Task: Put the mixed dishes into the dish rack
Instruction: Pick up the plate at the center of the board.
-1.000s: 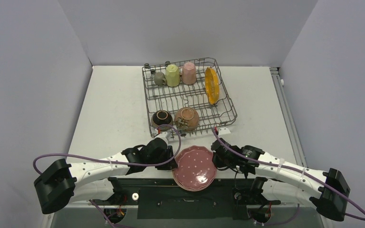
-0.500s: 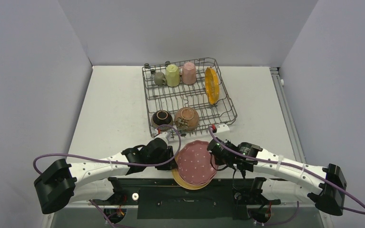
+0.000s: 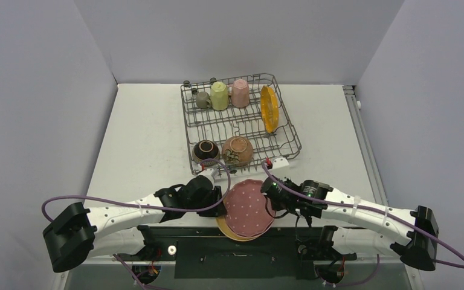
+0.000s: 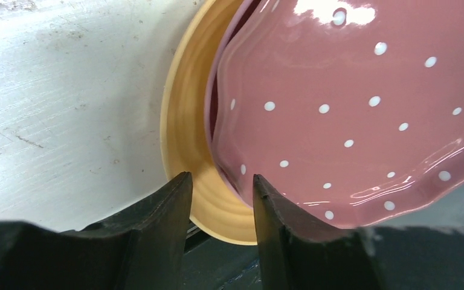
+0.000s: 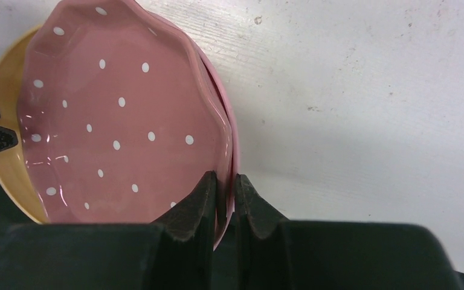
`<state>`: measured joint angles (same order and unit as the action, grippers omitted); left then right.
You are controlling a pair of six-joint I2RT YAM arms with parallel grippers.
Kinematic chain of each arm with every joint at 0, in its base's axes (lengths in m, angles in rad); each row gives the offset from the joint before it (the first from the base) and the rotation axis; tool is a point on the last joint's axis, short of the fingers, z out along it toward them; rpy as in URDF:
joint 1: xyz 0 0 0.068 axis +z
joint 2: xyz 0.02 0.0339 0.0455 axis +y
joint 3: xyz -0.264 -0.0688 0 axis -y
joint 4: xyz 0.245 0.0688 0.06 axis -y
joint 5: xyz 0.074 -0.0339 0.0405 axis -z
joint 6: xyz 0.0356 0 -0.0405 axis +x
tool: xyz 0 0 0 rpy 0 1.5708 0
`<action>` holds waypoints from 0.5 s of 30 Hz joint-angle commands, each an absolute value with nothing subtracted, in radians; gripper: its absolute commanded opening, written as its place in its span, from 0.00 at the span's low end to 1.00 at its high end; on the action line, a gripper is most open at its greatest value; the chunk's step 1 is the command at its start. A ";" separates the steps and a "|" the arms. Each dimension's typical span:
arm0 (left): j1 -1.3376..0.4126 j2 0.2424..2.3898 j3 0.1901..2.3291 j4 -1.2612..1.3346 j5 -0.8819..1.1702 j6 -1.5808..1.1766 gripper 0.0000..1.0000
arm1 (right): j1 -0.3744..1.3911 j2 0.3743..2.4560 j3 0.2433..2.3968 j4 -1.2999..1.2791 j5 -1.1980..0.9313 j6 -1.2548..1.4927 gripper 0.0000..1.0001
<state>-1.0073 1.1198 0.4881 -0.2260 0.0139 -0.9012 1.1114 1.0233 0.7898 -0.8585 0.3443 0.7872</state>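
Top external, at the 6 o'clock edge of the table point(image 3: 145, 133): pink plate point(image 3: 248, 208), scalloped and white-dotted, tilted with its 3 o'clock side raised over a yellow plate point(image 3: 226, 232) lying flat beneath. From the right wrist: right gripper point(image 5: 225, 178) pinched tight on the pink plate's rim, one finger on the dotted face and one behind it, with the yellow plate peeking out at 9 o'clock. From the left wrist: left gripper point(image 4: 220, 181) with jaws parted, the yellow plate's near rim showing in the gap; cannot tell whether either finger touches it. Pink plate's lower edge close over the yellow one on that side. At 12 o'clock from both plates: dish rack point(image 3: 241, 121), holding an orange plate point(image 3: 269, 109) on edge along its 3 o'clock side, a small grey-olive cup point(image 3: 202, 99), pale yellow mug point(image 3: 219, 95) and pink mug point(image 3: 240, 92) in a row toward its 11 o'clock corner, and two brown bowls point(image 3: 206, 150) point(image 3: 237, 151) side by side at its 7 o'clock corner, near the left gripper.
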 commanded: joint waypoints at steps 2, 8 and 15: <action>-1.009 1.100 0.520 -0.253 0.009 -0.874 0.41 | 1.155 1.069 0.824 -0.767 0.350 0.811 0.07; -1.009 1.102 0.510 -0.252 0.008 -0.875 0.43 | 1.163 1.139 0.815 -0.727 0.334 0.814 0.18; -1.007 1.092 0.511 -0.255 0.008 -0.870 0.43 | 1.168 1.190 0.813 -0.718 0.338 0.808 0.11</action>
<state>-1.0061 1.1091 0.4889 -0.2432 0.0120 -0.8875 1.1603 1.1763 0.7963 -0.7582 0.3283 0.7994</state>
